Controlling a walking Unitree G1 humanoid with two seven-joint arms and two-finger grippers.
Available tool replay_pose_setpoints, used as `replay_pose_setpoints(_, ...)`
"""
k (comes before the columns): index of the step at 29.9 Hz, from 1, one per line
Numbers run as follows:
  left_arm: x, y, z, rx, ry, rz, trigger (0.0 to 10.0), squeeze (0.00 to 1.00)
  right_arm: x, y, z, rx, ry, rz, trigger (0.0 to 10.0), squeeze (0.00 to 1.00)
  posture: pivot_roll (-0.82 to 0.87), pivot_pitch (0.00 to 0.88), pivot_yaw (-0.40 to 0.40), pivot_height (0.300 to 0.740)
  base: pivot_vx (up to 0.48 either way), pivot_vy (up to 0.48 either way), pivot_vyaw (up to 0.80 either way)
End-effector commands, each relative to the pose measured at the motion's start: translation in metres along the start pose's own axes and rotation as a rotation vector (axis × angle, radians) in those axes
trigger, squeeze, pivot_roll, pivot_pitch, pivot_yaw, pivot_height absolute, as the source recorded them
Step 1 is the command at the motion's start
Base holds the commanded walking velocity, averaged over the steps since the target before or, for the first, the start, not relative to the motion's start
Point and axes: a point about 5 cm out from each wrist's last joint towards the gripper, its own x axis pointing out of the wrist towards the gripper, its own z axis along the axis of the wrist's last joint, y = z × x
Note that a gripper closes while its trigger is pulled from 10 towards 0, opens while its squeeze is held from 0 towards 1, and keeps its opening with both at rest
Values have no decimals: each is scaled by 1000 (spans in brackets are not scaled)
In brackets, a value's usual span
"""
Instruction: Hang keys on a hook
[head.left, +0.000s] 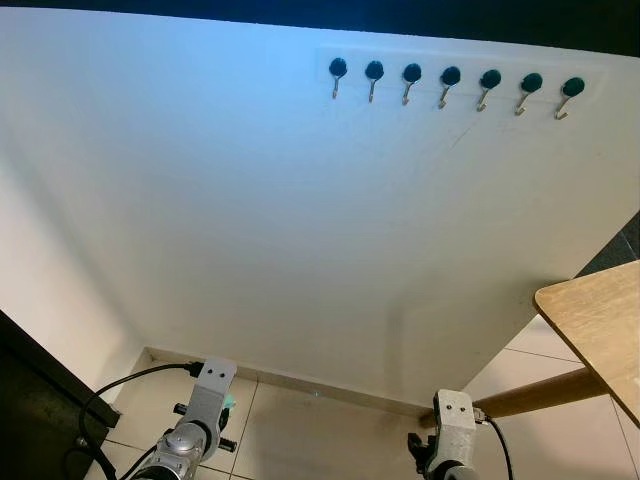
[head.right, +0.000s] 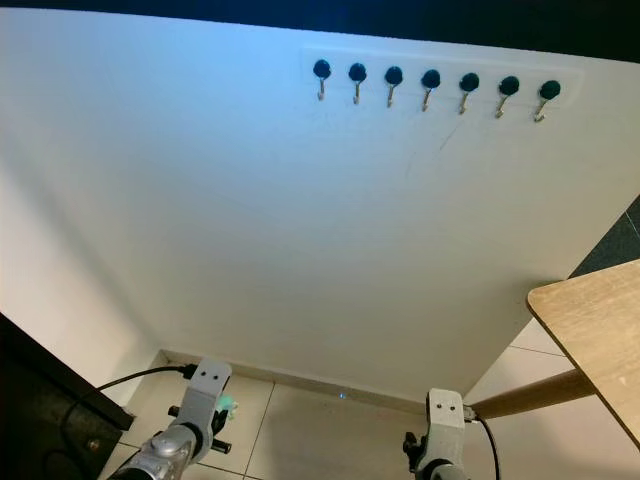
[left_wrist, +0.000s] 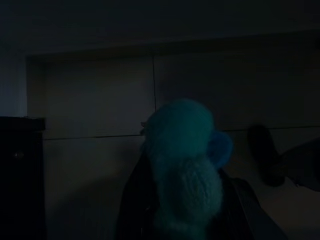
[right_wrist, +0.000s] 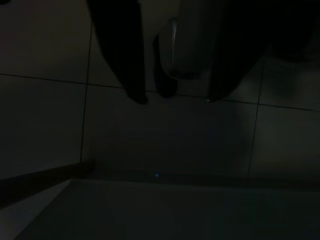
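A row of several small metal hooks (head.left: 451, 82) with dark green round caps is fixed high on the white wall (head.left: 300, 220), up and to my right. My left arm (head.left: 205, 395) hangs low at the bottom left. In the dark left wrist view my left gripper (left_wrist: 187, 215) is shut on a teal fluffy keychain (left_wrist: 185, 160); the keys themselves are hidden. A bit of that teal fluff (head.left: 229, 404) peeks out beside the left wrist. My right arm (head.left: 452, 420) hangs idle, its right gripper (right_wrist: 175, 100) open over the floor tiles.
A light wooden table (head.left: 600, 320) juts in at the right, its slanted leg (head.left: 540, 393) reaching toward the wall base. A dark cabinet (head.left: 30, 400) stands at the left. Pale floor tiles (head.left: 300, 430) and a skirting board run below the wall.
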Motion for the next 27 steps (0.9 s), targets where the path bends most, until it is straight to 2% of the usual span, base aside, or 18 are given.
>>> replay_pose_setpoints(1,1,-3,1,-20,-3,0,10000,0,0,1,-1,-14,13,-4,8118,1000,55,3,-27,740,0,0,0)
replay_pose_setpoints(2,1,-3,1,-23,-3,1,10000,0,0,1,-1,-13,14,-3,8118,1000,55,3,-27,740,0,0,0)
replay_pose_setpoints(3,1,-3,1,-24,-3,2,10000,0,0,1,-1,-11,15,-4,2078,1000,59,0,-28,740,0,0,0)
replay_pose_setpoints(6,1,-3,2,-24,-3,2,10000,0,0,0,-1,-10,15,-4,2078,1000,60,0,-28,740,0,0,0)
replay_pose_setpoints(7,0,0,1,-24,-2,8,10000,0,1,2,0,-1,12,-1,0,0,59,0,-22,740,0,0,0)
replay_pose_setpoints(12,-1,4,-2,-45,5,18,10000,0,1,3,1,34,-2,-15,0,0,70,0,2,740,0,0,0)
replay_pose_setpoints(19,-2,16,1,-102,-12,66,10000,0,1,9,-1,19,4,15,0,0,91,0,-32,740,0,0,0)
replay_pose_setpoints(20,-2,16,1,-100,-13,66,10000,0,1,9,-1,16,9,22,549,0,99,0,-35,740,0,0,0)
replay_pose_setpoints(22,-3,16,0,-97,-13,64,10000,0,1,9,-2,13,14,30,549,0,100,0,-34,740,0,0,0)
replay_pose_setpoints(23,-3,15,-2,-93,-11,61,10000,0,1,8,-2,0,17,23,5804,0,100,0,-33,740,0,0,0)
replay_pose_setpoints(24,-3,14,-3,-88,-10,57,10000,0,1,7,-2,-1,17,15,10000,0,97,0,-36,740,0,0,0)
replay_pose_setpoints(27,-3,13,-5,-77,-8,52,10000,0,1,5,-2,1,16,2,10000,0,95,0,-42,740,0,0,0)
